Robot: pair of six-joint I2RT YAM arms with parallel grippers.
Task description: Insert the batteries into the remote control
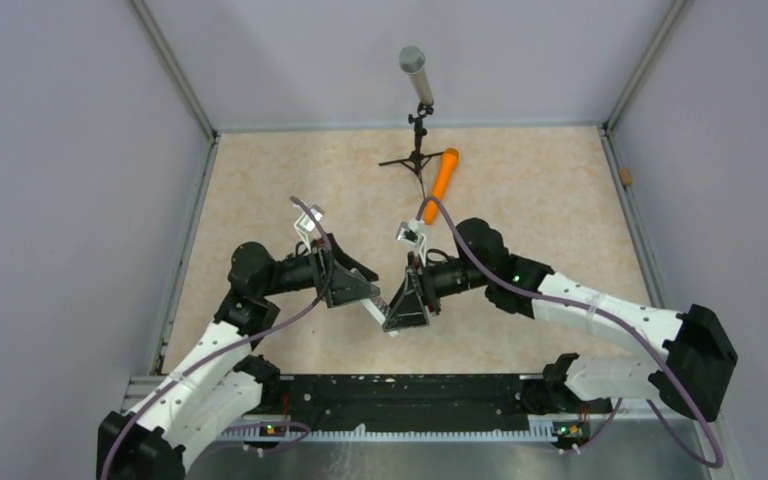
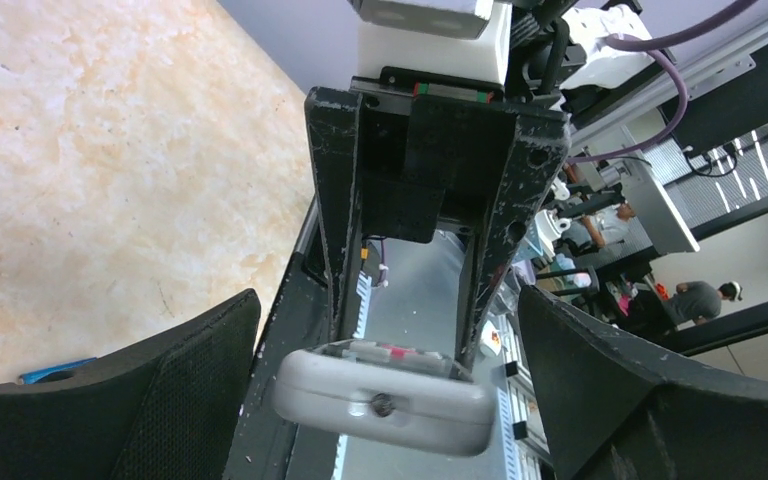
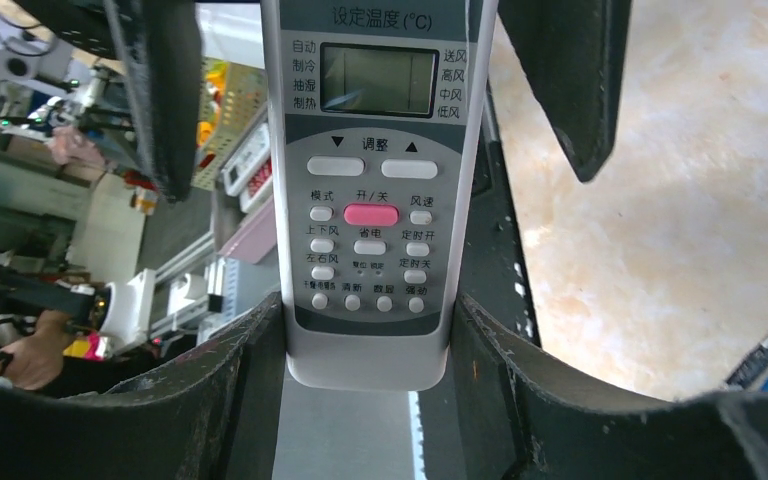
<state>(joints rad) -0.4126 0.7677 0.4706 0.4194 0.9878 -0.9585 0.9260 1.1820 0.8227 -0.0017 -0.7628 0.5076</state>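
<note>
Robotics lab: panel-walled test table (image 1: pixel 540 200), workers (image 2: pixel 702 298) amid equipment (image 2: pixel 660 200) beyond.

the remote control (image 1: pixel 387 322) is held between the fingers of the right gripper (image 1: pixel 407 303), just right of the left gripper (image 1: pixel 355 290). the batteries (image 3: pixel 760 360) are laid on the table (image 1: pixel 560 200) nearby. behind, the microphone (image 1: pixel 415 75) is placed, with 1 long cylinder (image 1: pixel 441 184) just right of it.

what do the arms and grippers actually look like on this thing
Both arms have white shell links, as on the left arm and right arm, joined by black joints. A purple cable runs along each. The left gripper and right gripper are black, triangular, with scuffed textured fingers. A small green light glows on the right arm.
</note>
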